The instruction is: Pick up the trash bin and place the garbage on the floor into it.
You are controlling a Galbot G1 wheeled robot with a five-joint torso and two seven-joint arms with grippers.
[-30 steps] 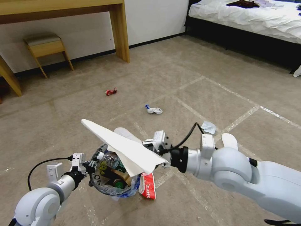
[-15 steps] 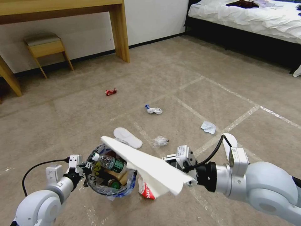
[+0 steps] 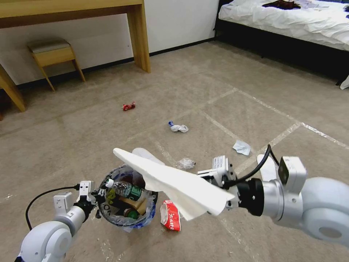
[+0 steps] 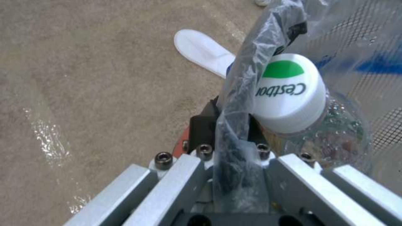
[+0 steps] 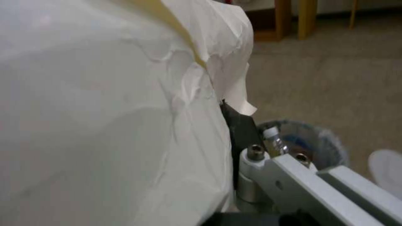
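Beige carpet floor, litter scattered. My right gripper pinches a white slipper, its far end over the trash bin. My left gripper clamps the bin's rim beside a bottle.

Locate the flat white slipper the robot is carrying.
Head view: the flat white slipper is clamped in the right tool, held tilted in the air above and right of the bag-lined trash bin.

a bedroom, hotel-like — a bed with rumpled white linen on a dark base, beige carpet, a wooden desk against the white wall and a low padded stool beside it.
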